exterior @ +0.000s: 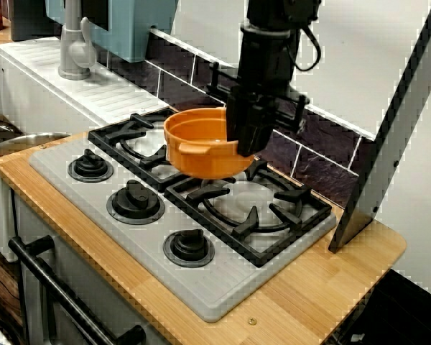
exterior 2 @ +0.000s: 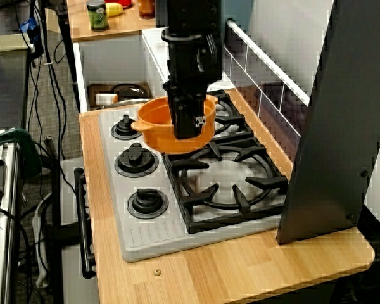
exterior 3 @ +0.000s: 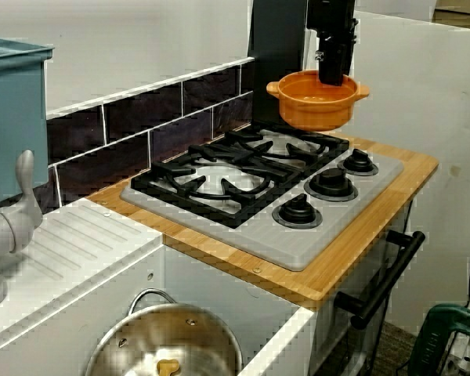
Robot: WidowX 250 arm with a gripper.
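An orange pot (exterior: pixel 201 147) with two small side handles hangs a little above the black grates of the stove (exterior: pixel 223 287), between its two burners. My black gripper (exterior: pixel 246 144) comes down from above and is shut on the pot's rim, one finger inside the pot and one outside. In the view from the stove's end the gripper (exterior 2: pixel 187 123) grips the pot (exterior 2: pixel 155 126) on its near edge. From the sink side the pot (exterior 3: pixel 317 110) floats over the stove with the gripper (exterior 3: pixel 330 77) in it. The pot looks empty.
Three black knobs (exterior: pixel 135 201) line the stove's front. A grey slanted panel (exterior: pixel 388 144) leans at the counter's right end. A faucet (exterior: pixel 75 43) and ribbed drainboard sit left, with a steel pot (exterior 3: pixel 168 345) in the sink. The oven handle (exterior 2: pixel 83 221) runs below the counter.
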